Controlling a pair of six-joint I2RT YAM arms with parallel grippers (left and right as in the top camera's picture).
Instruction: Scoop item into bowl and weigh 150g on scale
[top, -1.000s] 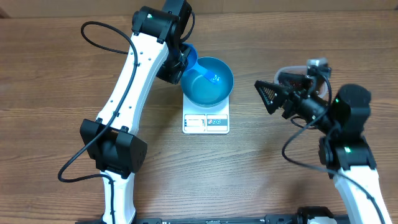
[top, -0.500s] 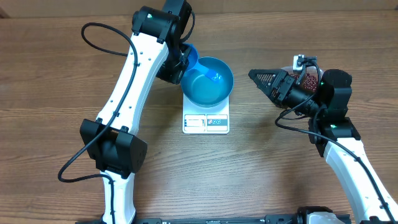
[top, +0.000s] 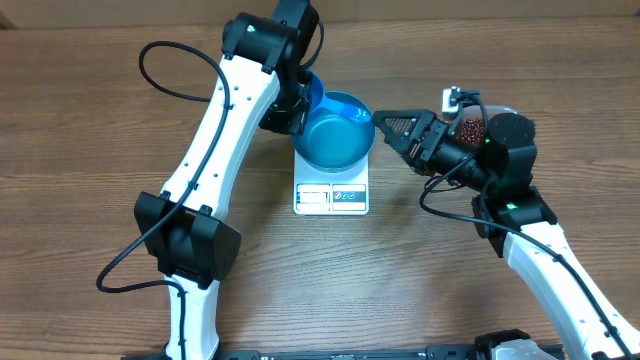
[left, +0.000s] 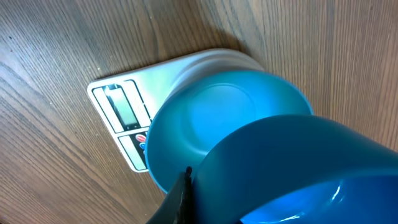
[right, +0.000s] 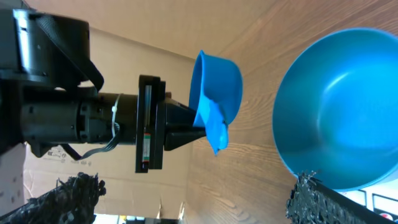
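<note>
Evidently the beans (top: 470, 127) are loose, glossy and prone to roll; the left gripper (top: 297, 100), clenched on the empty scoop (right: 214, 93), holds its handle toward the right one; the right gripper (top: 383, 124) gapes empty beside the bowl (top: 335, 140).

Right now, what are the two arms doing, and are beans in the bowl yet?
Left gripper shut on scoop at bowl edge. Right gripper open, beside bowl. Bowl on scale, empty. Nothing blocking.

Left tool (right: 189, 121) clamped tight, right tool (top: 392, 135) spread wide.
</note>
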